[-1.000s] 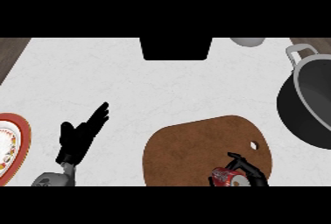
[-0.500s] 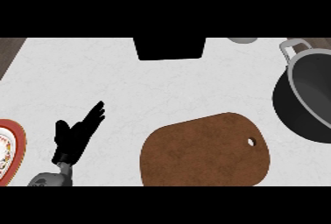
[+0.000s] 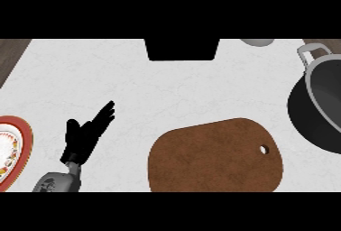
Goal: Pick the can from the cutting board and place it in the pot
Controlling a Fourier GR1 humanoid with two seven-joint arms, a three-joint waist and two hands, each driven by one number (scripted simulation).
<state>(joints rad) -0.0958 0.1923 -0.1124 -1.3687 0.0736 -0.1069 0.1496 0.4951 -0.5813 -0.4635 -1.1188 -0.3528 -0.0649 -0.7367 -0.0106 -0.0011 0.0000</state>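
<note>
Can nowhere in sight, cutting board (image 3: 213,155) bare; pot (image 3: 318,113) sits at the tabletop's (image 3: 133,81) right edge, across the board from the left hand (image 3: 83,135), resting low left with fingers straight and spread; right hand out of view.

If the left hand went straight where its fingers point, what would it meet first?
Bare counter first; the left hand would probably reach the black block at the far edge, near its left corner.
</note>
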